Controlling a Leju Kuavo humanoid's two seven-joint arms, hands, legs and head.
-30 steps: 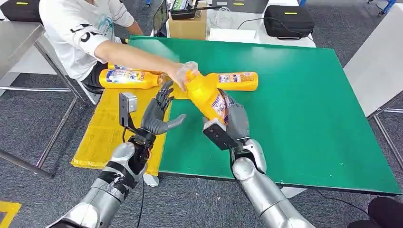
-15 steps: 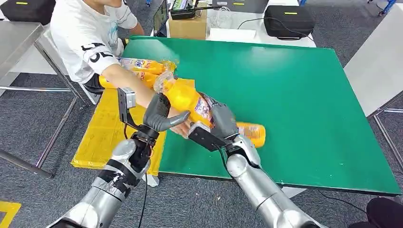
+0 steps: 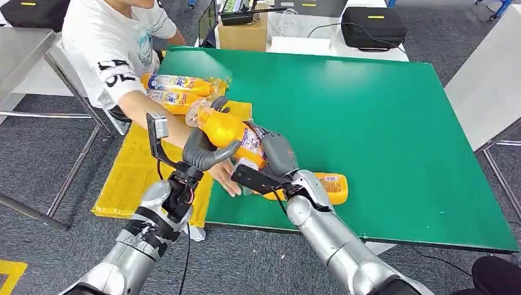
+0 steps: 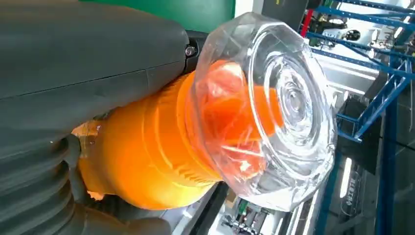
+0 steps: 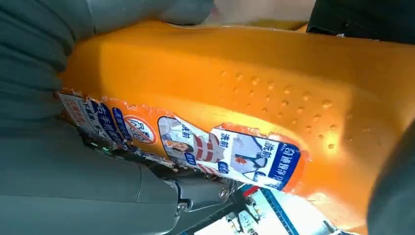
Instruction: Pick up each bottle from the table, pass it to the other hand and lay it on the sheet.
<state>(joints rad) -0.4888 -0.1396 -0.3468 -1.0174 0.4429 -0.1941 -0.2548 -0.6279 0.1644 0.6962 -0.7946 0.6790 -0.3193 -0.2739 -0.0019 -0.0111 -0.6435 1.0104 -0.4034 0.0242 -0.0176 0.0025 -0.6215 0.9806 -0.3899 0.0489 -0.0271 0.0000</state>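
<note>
An orange bottle (image 3: pixel 228 128) with a clear cap (image 4: pixel 274 112) hangs tilted above the table's left edge, held from both sides. My left hand (image 3: pixel 204 151) wraps its neck end, with the thumb (image 4: pixel 88 63) lying across the bottle (image 4: pixel 156 147). My right hand (image 3: pixel 278 153) grips the labelled body (image 5: pixel 254 78), its fingers (image 5: pixel 44 58) curled round it. A second orange bottle (image 3: pixel 329 185) lies on the green table (image 3: pixel 381 123) by my right forearm. Two more bottles (image 3: pixel 178 83) lie on the yellow sheet (image 3: pixel 138 172) at the left.
A person in a white shirt (image 3: pixel 107 43) sits at the table's left, an arm stretched under the held bottle with the hand (image 3: pixel 225 178) at the table edge. A cardboard box (image 3: pixel 242 34) and a black case (image 3: pixel 372 26) stand beyond the table.
My right hand carried the bottle left to my left hand, which closed round its neck end. The person moved the second bottle, which now lies at the table's near edge.
</note>
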